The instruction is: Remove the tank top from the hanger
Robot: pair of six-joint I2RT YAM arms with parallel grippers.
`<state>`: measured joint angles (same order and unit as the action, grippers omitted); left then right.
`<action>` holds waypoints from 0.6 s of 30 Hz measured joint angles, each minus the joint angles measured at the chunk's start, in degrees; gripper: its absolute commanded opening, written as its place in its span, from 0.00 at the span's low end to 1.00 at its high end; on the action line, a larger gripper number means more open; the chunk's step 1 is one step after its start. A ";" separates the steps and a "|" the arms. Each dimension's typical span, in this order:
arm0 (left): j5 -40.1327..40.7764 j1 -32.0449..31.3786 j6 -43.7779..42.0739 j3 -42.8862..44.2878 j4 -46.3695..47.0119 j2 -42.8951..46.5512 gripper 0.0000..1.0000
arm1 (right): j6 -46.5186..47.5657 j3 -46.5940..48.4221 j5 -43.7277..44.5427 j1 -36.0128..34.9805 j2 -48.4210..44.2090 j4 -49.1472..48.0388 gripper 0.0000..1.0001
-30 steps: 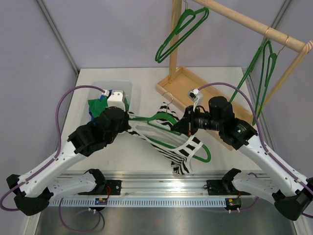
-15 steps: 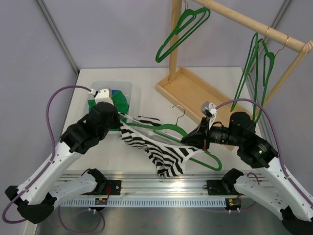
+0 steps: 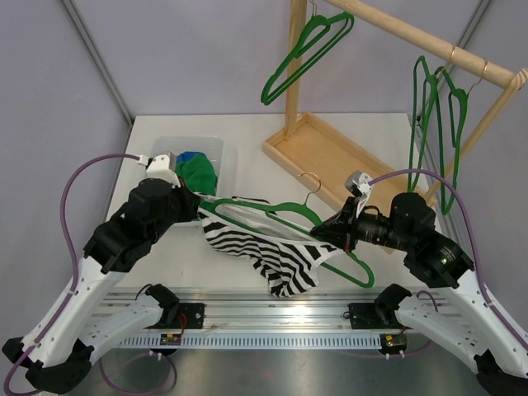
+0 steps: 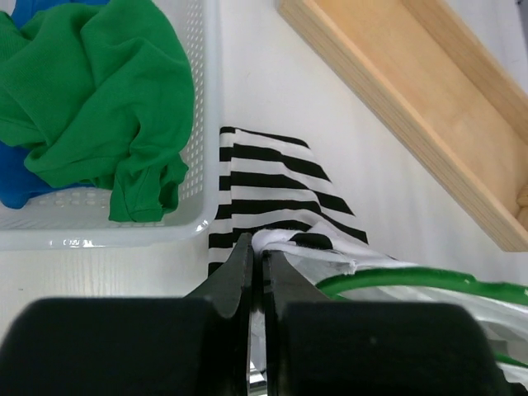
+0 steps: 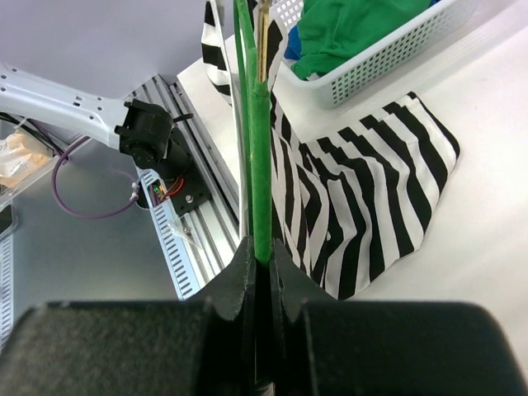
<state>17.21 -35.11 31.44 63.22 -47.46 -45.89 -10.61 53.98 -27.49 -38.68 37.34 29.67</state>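
Note:
A black-and-white striped tank top (image 3: 272,256) hangs stretched between my two grippers above the table's front middle. A green hanger (image 3: 289,213) with a metal hook still runs through it. My left gripper (image 3: 198,208) is shut on the tank top's white strap (image 4: 285,242). My right gripper (image 3: 330,235) is shut on the green hanger's bar (image 5: 262,165), and the striped cloth (image 5: 363,206) drapes below it on the table.
A white basket (image 3: 216,150) with green and blue clothes stands at the back left. A wooden rack with a tray base (image 3: 330,157) stands at the back right, with several green hangers (image 3: 433,132) on its rail. The metal rail (image 3: 280,318) runs along the near edge.
The left gripper has pulled the strap slightly further left. The right gripper has moved slightly right with the hanger. The tank top is stretched wider between them.

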 measured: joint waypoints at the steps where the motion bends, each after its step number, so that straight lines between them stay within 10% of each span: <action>1: -0.70 0.26 -0.28 0.00 0.13 0.76 0.00 | -0.17 0.00 -0.09 0.00 0.39 -0.33 0.00; 18: -7.28 1.20 -0.17 -5.27 2.60 -1.49 0.00 | 0.24 -5.51 -0.48 0.00 -11.47 -8.85 0.00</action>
<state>9.93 -33.91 31.27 57.95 -44.86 -47.37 -10.37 48.47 -27.97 -38.68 25.87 20.82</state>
